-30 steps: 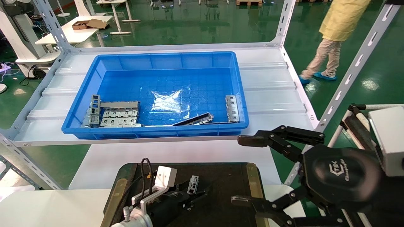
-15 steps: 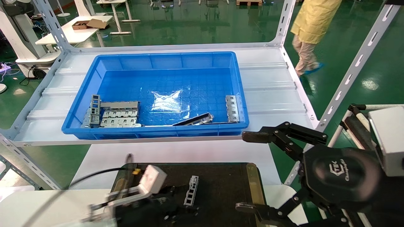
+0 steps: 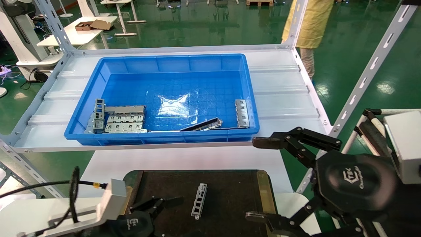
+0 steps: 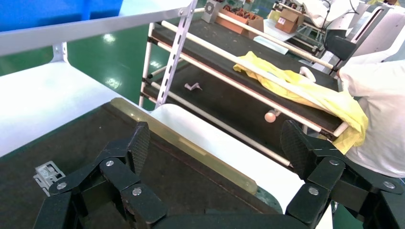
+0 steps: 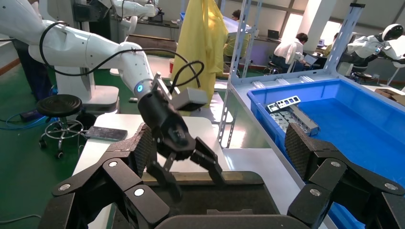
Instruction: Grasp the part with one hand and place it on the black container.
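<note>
**Part at rest on tray, both end effectors apart from it**

Seen lying flat near the middle of the black tray (image 3: pixel 230 184): the part (image 3: pixel 199 200), cut-outs facing up, long axis running roughly front to back. Touched by nothing. Just to its left, raised well above the tray's left side, the left end effector (image 3: pixel 158 205), spread wide and empty, one fingertip (image 3: pixel 174 199) pointing toward the part but stopping short of it. From the left wrist view, only one end of the part (image 4: pixel 47 173) visible beside a finger (image 4: pixel 140 145), with the tray (image 4: pixel 181 186) underneath. Off the tray's right side, the right end effector (image 3: pixel 263 179), also spread wide and holding nothing, one finger up by the shelf edge, the other by the tray's near-right corner. From the right wrist view, the left end effector (image 5: pixel 191 164) seen splayed over the tray (image 5: pixel 239 191). Behind, on the shelf above the white tabletop (image 3: pixel 184 161), a blue bin (image 3: pixel 171 62) holding more metal pieces.
</note>
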{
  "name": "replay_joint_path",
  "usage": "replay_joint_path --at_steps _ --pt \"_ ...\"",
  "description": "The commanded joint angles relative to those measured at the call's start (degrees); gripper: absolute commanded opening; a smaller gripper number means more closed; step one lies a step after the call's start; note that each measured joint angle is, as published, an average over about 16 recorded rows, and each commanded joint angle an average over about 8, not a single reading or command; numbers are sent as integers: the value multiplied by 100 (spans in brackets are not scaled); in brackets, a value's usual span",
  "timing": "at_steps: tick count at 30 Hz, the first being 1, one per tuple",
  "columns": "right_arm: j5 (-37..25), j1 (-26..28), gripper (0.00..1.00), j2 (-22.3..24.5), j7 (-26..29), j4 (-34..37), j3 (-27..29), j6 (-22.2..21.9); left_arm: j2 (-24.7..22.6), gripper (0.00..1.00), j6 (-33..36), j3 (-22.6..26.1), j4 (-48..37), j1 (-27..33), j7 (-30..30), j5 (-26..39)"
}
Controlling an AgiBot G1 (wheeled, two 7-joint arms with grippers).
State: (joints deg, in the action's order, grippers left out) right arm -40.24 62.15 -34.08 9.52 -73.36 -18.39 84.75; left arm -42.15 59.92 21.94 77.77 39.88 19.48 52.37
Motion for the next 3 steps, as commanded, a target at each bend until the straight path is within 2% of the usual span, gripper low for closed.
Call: replay_joint_path --at_steps 1,3 --pt "0 0 100 0 0 0 -1 0 109 100 171 -100 -1 17 -55 -161" --pt "1 0 100 0 0 0 -1 0 123 100 197 -116 0 28 -59 -189"
